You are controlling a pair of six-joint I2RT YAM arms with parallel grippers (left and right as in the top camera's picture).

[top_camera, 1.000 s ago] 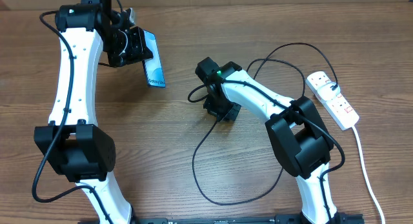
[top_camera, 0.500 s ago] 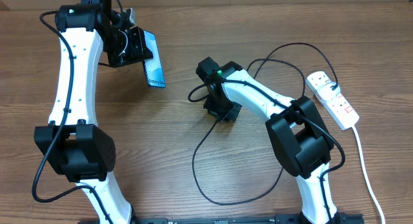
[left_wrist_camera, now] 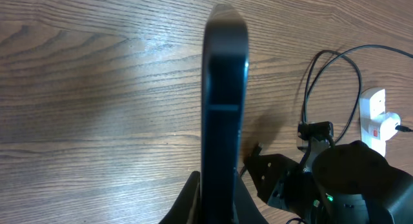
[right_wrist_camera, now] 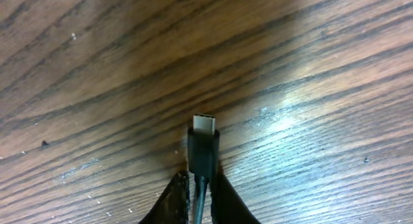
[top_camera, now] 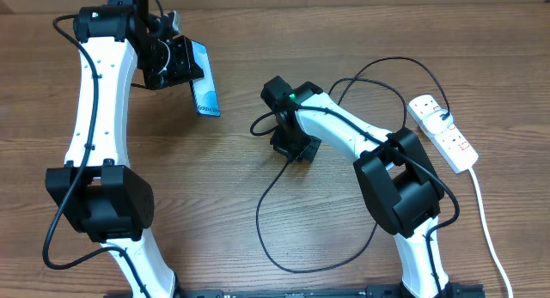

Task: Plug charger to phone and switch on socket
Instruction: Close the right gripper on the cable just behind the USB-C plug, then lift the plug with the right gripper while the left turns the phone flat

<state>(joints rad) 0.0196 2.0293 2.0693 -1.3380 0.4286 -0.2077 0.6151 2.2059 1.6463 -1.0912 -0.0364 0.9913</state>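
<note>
My left gripper [top_camera: 182, 64] is shut on the phone [top_camera: 203, 78], holding it off the table, tilted, its light-blue screen showing. In the left wrist view the phone [left_wrist_camera: 224, 101] stands edge-on between my fingers [left_wrist_camera: 188, 201]. My right gripper [top_camera: 292, 143] is closing on the charger cable just behind its small connector tip [right_wrist_camera: 203, 126], low over the wood at mid-table. The black cable [top_camera: 284, 246] loops toward the front and runs back to its plug [top_camera: 444, 118] in the white socket strip [top_camera: 443, 132] at the right.
The strip's white cord [top_camera: 490, 238] runs down the right side of the table toward the front edge. Bare wooden table [top_camera: 223, 203] lies between the two arms. The right arm [left_wrist_camera: 348, 179] shows in the left wrist view's lower right.
</note>
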